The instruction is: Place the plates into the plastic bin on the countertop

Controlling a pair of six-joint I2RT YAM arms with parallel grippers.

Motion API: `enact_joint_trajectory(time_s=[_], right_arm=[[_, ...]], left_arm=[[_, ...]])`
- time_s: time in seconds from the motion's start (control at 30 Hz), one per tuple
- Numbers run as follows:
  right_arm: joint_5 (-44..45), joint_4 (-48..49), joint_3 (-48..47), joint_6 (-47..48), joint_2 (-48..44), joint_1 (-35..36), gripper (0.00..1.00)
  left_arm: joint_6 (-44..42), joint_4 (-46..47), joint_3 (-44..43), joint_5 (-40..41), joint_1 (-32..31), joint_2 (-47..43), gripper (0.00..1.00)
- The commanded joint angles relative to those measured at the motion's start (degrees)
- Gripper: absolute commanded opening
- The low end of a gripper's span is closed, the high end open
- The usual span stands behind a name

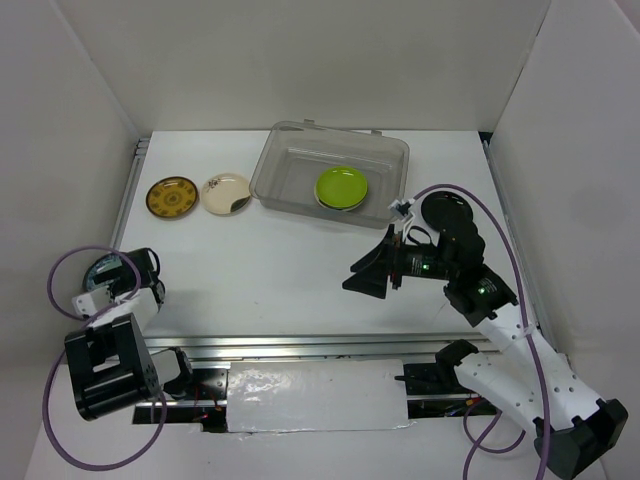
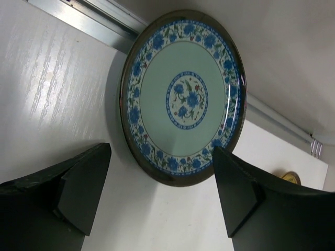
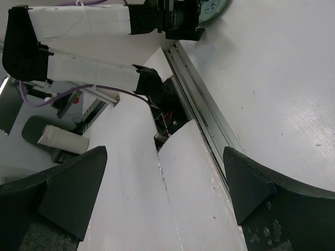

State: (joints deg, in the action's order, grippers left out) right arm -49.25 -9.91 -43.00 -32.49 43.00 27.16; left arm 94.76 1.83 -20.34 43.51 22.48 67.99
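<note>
A blue patterned plate stands on the white countertop, leaning against the left wall, also visible as a sliver beside the left arm. My left gripper is open, its fingers flanking the plate's near rim without touching it. The clear plastic bin stands at the back and holds a lime green plate. A mustard-yellow plate and a cream plate lie left of the bin. A black plate lies to its right. My right gripper hovers open and holds nothing.
A metal rail runs along the counter's front edge, with white covers and wiring below it. White walls close in the left, back and right sides. The right arm's purple cable loops over the black plate.
</note>
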Motion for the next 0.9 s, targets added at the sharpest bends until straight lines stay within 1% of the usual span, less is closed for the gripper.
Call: enact_joint_trajectory(time_s=[0.0,0.07,0.13,0.3,0.33,0.37,0.43,0.6,0.63,0.7,0.73,0.77,0.8,0.87], right_arm=[[-1.5,0.9,0.6,1.5,-1.2,0.4,1.00],[-1.7,0.8,0.6,1.5,-1.1,0.2,1.00],[-2.0,0.5,0.6,1.6,-1.3,0.1,1.00],[-2.2,-0.5,0.1,2.7,-1.7,-0.6,1.00],[-2.2,-0.6,0.1,2.7,-1.8,-0.8,1.00],[-2.3,-0.6,0.1,2.9,-1.8,-1.0,1.00],[-2.4,-0.6,0.3,2.9,-1.8,-1.4,1.00],[-3.2,-1.5,-0.1,3.0,-2.5,-2.5,1.00],[-3.3,-1.7,-0.2,3.3,-2.7,-2.5,1.00],[-3.3,-2.0,-0.3,3.3,-3.2,-3.0,1.00],[-3.3,-2.1,-0.6,3.4,-3.4,-3.1,1.00],[-3.3,-2.6,-0.8,3.4,-3.6,-3.2,1.00],[-3.3,-2.7,-0.8,3.6,-3.8,-3.5,1.00],[-3.4,-3.0,-0.9,3.5,-4.3,-3.9,1.00]], left_arm=[[0.0,-2.4,-0.5,0.1,0.6,1.9,0.89],[0.1,-3.1,-1.2,-0.1,0.7,2.3,0.84],[0.2,-3.8,-1.9,-0.3,1.0,2.8,0.84],[-0.5,-4.7,-3.0,-1.0,1.6,3.8,0.70],[-0.6,-4.8,-3.1,-1.1,1.7,4.0,0.65],[-0.6,-5.2,-3.2,-1.2,1.9,3.9,0.52],[-1.0,-5.3,-3.3,-1.8,2.1,3.8,0.39],[-1.5,-6.0,-3.2,-2.6,2.8,3.6,0.34],[-2.0,-6.0,-3.3,-3.1,3.3,3.5,0.29],[-2.7,-6.4,-3.7,-3.9,3.6,3.5,0.25],[-3.5,-6.7,-4.1,-4.3,3.9,3.6,0.19],[-4.0,-6.9,-4.4,-5.1,4.0,3.9,0.15],[-4.1,-8.3,-5.4,-5.5,4.2,4.3,0.08],[-4.1,-10.1,-7.4,-6.7,4.6,5.7,0.01]])
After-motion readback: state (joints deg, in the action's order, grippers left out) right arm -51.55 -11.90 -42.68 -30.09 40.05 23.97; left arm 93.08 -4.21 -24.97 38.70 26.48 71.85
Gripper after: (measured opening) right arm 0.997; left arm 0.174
